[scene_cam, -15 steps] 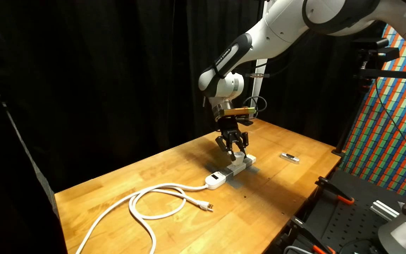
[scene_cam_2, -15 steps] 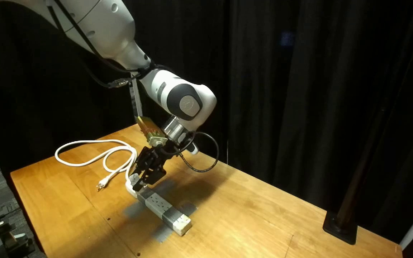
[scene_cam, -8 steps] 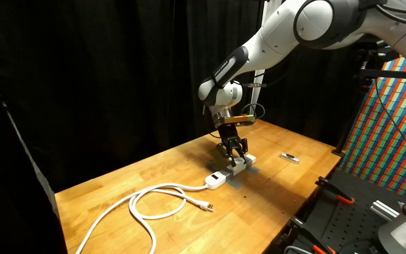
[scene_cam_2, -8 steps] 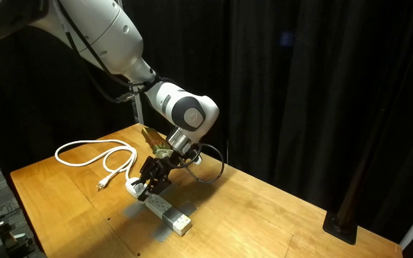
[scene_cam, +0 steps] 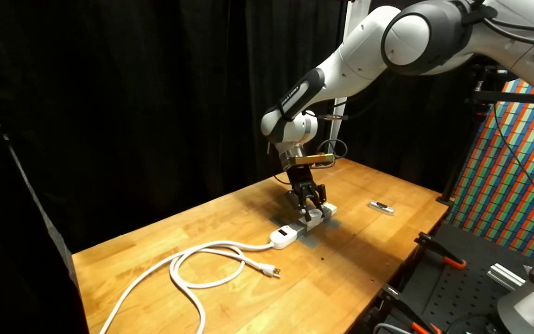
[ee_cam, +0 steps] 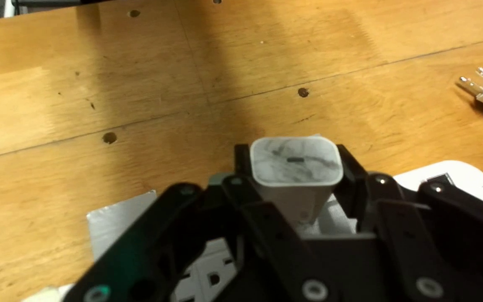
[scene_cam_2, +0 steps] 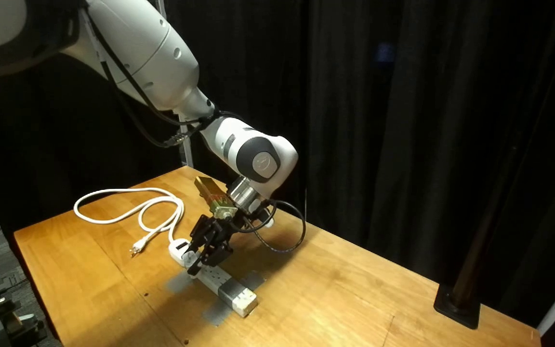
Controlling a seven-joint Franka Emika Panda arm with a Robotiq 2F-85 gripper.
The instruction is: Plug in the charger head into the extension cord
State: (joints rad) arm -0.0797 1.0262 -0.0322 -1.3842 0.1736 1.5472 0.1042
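The charger head [scene_cam: 314, 215] is a small white block with a marbled face and a slot, seen in the wrist view [ee_cam: 296, 161] and an exterior view [scene_cam_2: 190, 259]. My gripper [ee_cam: 295, 167] is shut on it, one finger on each side. In both exterior views the gripper [scene_cam: 314, 216] points down at the extension cord [scene_cam: 312, 226], with the charger head low over its cable-side half. The cord's bar shows sockets in an exterior view [scene_cam_2: 214, 275] and the wrist view [ee_cam: 206, 272]. The charger head's prongs are hidden; I cannot tell whether they touch the sockets.
Grey tape [scene_cam_2: 231, 289] fixes the bar to the wooden table [scene_cam: 244, 306]. The white cable [scene_cam: 211, 243] loops to its own plug [scene_cam: 269, 270]. A small silver block [scene_cam: 381, 208] lies behind. Clamps [scene_cam: 441, 250] sit at the table edge. A black post base [scene_cam_2: 456, 306] stands on the table.
The arm has come down, lowering the charger head onto or close above the extension cord. It has also shifted slightly along the bar, away from the cable end. The grip is unchanged.
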